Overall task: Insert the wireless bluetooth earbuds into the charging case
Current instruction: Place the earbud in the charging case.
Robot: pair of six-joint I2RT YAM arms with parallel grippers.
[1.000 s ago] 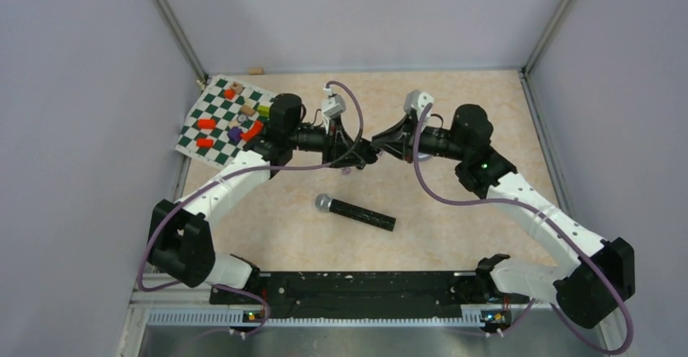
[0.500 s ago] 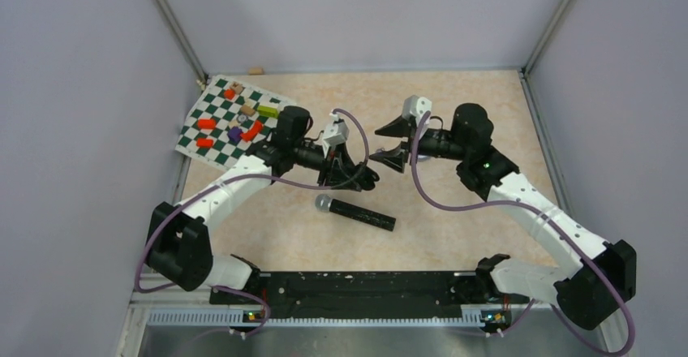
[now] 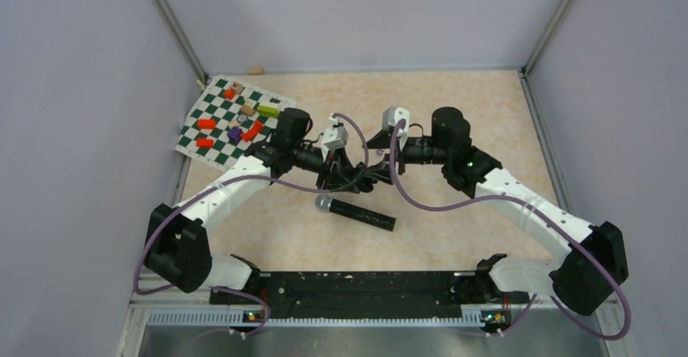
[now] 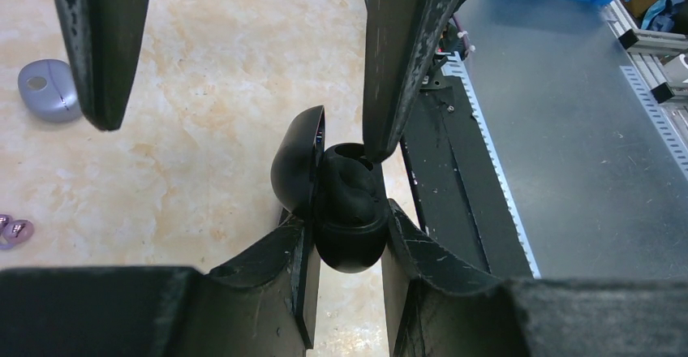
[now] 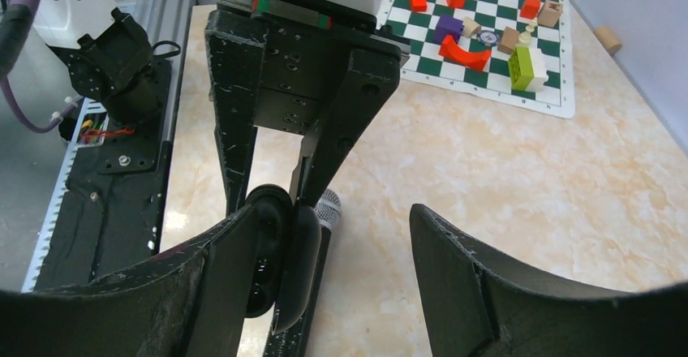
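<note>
My left gripper [image 4: 347, 235] is shut on a black charging case [image 4: 349, 211], held above the table with its lid [image 4: 296, 162] swung open. My right gripper [image 5: 341, 268] is open; one of its fingers [image 4: 406, 49] comes down to the rim of the case's body and the other [image 4: 105, 40] hangs well to the side. From the right wrist the case [image 5: 280, 251] sits against my near finger [image 5: 219, 284]. Two purple earbuds [image 4: 15, 231] lie on the table. Whether any bud sits inside the case I cannot tell. From above both grippers [image 3: 369, 170] meet mid-table.
A purple case [image 4: 49, 89] lies on the table near the purple buds. A black microphone [image 3: 357, 212] lies just below the grippers. A green-and-white chessboard [image 3: 231, 122] with small coloured pieces sits at the back left. Grey walls enclose the table.
My right gripper has opened and moved left toward the case. My left gripper has carried the case toward the near edge, away from where the two met.
</note>
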